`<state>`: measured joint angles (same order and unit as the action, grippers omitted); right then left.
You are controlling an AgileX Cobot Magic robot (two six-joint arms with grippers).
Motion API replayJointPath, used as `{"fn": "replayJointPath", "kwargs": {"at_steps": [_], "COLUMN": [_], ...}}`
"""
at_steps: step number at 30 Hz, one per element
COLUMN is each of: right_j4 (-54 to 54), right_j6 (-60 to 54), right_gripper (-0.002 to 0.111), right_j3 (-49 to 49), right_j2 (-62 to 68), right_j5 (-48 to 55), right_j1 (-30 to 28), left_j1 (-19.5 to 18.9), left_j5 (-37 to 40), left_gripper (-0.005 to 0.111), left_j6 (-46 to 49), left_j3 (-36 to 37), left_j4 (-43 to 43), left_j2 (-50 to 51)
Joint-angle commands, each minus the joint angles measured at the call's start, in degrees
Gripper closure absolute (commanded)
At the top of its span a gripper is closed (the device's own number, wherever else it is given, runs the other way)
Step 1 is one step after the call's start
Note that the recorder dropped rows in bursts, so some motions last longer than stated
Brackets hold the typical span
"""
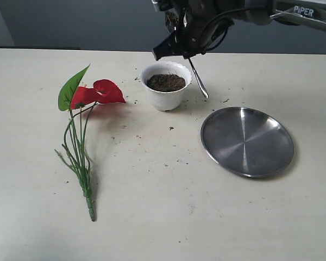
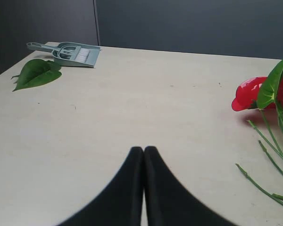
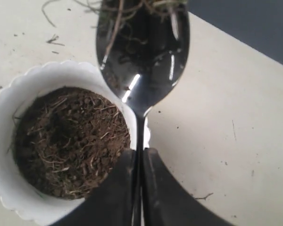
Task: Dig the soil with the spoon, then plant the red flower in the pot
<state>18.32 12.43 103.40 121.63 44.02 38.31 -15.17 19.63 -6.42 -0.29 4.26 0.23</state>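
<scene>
The white scalloped pot stands at the back middle of the table, full of dark soil. My right gripper hovers just behind and above it, shut on the handle of the silver spoon. The spoon's bowl hangs beside the pot's rim and carries soil fibres. The red flower lies flat on the table left of the pot, stems toward the front. My left gripper is shut and empty, low over bare table; it does not show in the exterior view.
A round steel plate lies right of the pot, toward the front. Soil crumbs are scattered around the pot. In the left wrist view a grey dustpan with brush and a loose green leaf lie far off on the table.
</scene>
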Motion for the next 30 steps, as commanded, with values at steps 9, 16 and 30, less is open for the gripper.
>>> {"fn": "replayJointPath", "kwargs": {"at_steps": [9, 16, 30], "right_j4": [-7.36, -11.08, -15.44], "right_j6": [1.69, -0.63, -4.25], "right_gripper": [0.109, 0.109, 0.109], "right_j3": [7.89, 7.89, 7.89], "right_j2": [-0.11, 0.98, 3.8], "right_j5": [6.78, 9.44, 13.68], "right_j1": [-2.31, -2.31, -2.31], "left_j1": [0.42, 0.42, 0.42], "left_j5": [-0.39, -0.39, -0.39], "left_gripper": [0.106, 0.106, 0.106], "left_j6": [-0.02, -0.02, -0.02], "left_j3": [0.29, 0.29, 0.29], "left_j4": [-0.53, -0.53, -0.53], "left_j2": [-0.23, -0.23, -0.23]}}
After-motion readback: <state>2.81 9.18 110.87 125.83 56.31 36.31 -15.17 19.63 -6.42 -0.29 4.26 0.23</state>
